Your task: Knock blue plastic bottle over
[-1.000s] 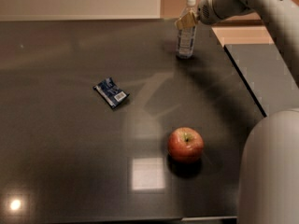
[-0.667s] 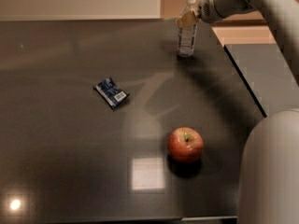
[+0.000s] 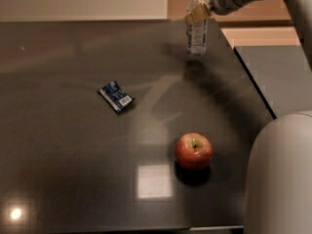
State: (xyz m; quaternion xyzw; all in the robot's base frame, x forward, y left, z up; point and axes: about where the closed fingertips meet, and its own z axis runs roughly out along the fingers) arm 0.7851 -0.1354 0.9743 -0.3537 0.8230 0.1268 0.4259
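Far back over the dark table (image 3: 68, 145), the hand (image 3: 197, 15) touches the blue plastic bottle (image 3: 196, 33); grip unclear.

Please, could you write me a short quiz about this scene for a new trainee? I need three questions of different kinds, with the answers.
1. True or false: the blue plastic bottle stands upright on the table.
2. Where is the gripper? A: at the bottle's base. B: at the bottle's neck, just under the cap. C: far away from the bottle.
3. Fill in: in the camera view, the snack packet lies to the ___ of the apple.
Key: 1 false; 2 B; 3 left.
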